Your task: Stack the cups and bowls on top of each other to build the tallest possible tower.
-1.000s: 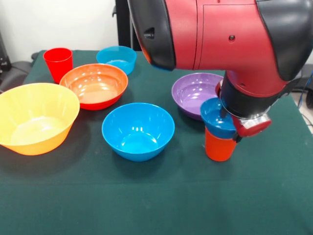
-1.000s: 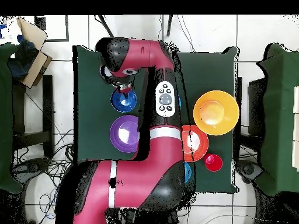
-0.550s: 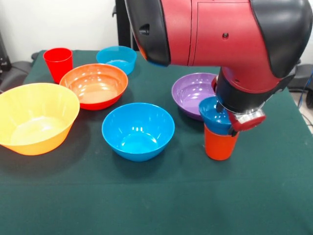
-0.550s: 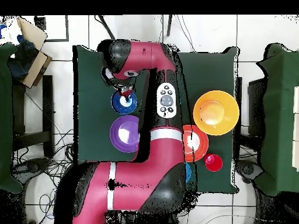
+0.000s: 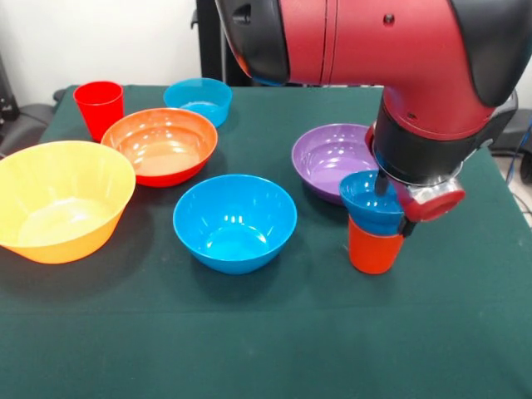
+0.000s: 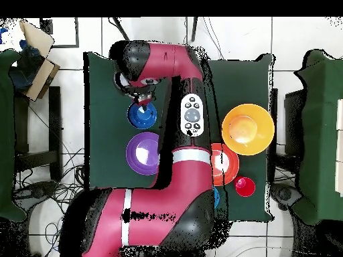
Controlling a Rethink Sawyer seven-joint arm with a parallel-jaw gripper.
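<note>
A small blue bowl (image 5: pixel 368 204) sits in the mouth of an orange cup (image 5: pixel 373 248) at the right of the table. My gripper (image 5: pixel 391 205) is open around this bowl's right rim, one finger inside and one outside. From above, the gripper (image 6: pixel 142 102) sits at the edge of the small blue bowl (image 6: pixel 143 116); the cup is hidden under it. A red cup (image 5: pixel 99 106) stands at the far left. The purple bowl (image 5: pixel 326 158) lies just behind the stack.
A large yellow-orange bowl (image 5: pixel 60 199), an orange-red bowl (image 5: pixel 160 145), a medium blue bowl (image 5: pixel 234 220) and a small teal bowl (image 5: pixel 198 98) spread over the left and middle. The arm (image 6: pixel 184 120) covers part of the table from above.
The gripper and small blue bowl shifted slightly left, then back right. The other bowls and the red cup stayed put.
</note>
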